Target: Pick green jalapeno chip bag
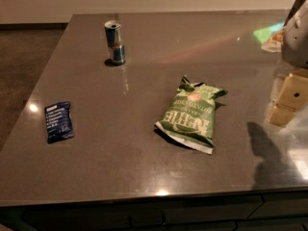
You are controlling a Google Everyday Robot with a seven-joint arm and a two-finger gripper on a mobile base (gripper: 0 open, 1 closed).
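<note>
The green jalapeno chip bag (190, 115) lies flat on the dark grey table (120, 148), a little right of the middle. Its white "Kettle" lettering reads upside down from here and its seams have white edges. My gripper (288, 102) is at the right edge of the view, pale yellow below a grey wrist (297, 35). It hangs above the table, to the right of the bag and apart from it. Nothing shows in it.
A blue and silver drink can (115, 42) stands upright at the back left. A small dark blue flat packet (59, 121) lies near the left edge. The arm's shadow (267, 153) falls on the table at the front right. The table's front edge runs along the bottom.
</note>
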